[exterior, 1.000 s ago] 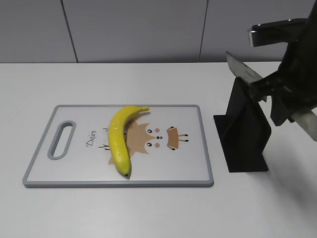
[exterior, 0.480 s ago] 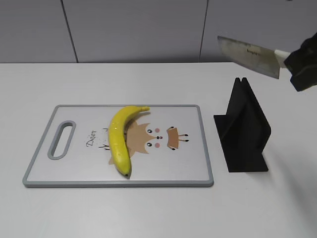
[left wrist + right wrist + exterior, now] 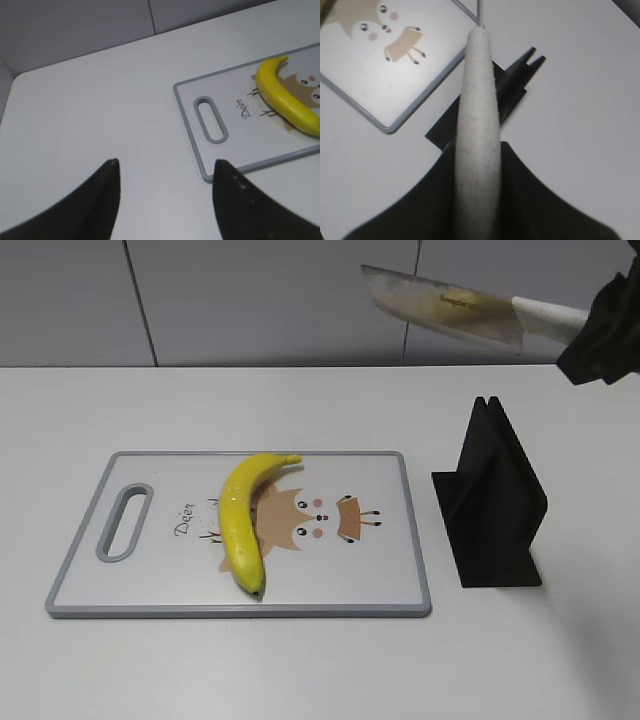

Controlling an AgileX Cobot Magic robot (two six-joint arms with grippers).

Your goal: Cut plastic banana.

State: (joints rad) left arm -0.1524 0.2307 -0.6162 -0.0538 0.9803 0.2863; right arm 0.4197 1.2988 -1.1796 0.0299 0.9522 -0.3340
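knife [image 3: 450,305] lifted clear of black holder [image 3: 492,500], carried higher and leftward by right gripper [image 3: 600,335]

You had a plain white table [image 3: 300,670] filling the lower part of the exterior view, its matte top lit evenly and softly, with only faint shadows falling toward 5 o'clock of whatever stood on it. Behind its far edge, toward 12 o'clock, rose a pale grey panelled wall [image 3: 270,300], split by thin dark vertical seams, one at about 11 o'clock and another at about 1 o'clock. In your left wrist view the table's rounded corner [image 3: 15,80] met that grey wall at 10 o'clock.
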